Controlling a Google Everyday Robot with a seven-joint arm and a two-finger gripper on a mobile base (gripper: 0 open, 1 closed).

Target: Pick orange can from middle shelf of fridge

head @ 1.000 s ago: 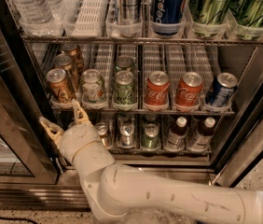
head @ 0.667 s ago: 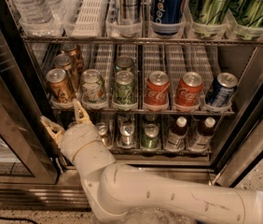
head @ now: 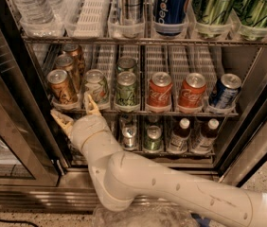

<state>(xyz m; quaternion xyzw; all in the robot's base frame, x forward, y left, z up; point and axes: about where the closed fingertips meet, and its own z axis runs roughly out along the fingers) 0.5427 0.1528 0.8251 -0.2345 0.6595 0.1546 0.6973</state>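
Observation:
Three orange cans stand in a row in the far-left lane of the middle shelf (head: 171, 111) of the fridge (head: 15, 98); the front orange can (head: 61, 86) is at the shelf's front edge. My gripper (head: 75, 111) is just below and in front of this can, open, with one tan finger (head: 61, 120) to the lower left and the other finger (head: 92, 104) rising in front of the pale green-and-white can (head: 96, 85). The fingers hold nothing. My white arm (head: 138, 178) reaches up from the lower right.
On the same shelf stand green cans (head: 126, 89), two red Coca-Cola cans (head: 159, 92) and a blue can (head: 225, 91). The rack above holds water bottles (head: 29, 6), a Pepsi can (head: 171, 6) and tall green cans (head: 216, 6). Small bottles and cans (head: 181, 136) fill the rack below. The dark door frame (head: 10, 126) is at the left.
The gripper has moved a little toward the front of the middle shelf, closer to the front orange can. The pale green-and-white can has shifted slightly; the other cans have not moved.

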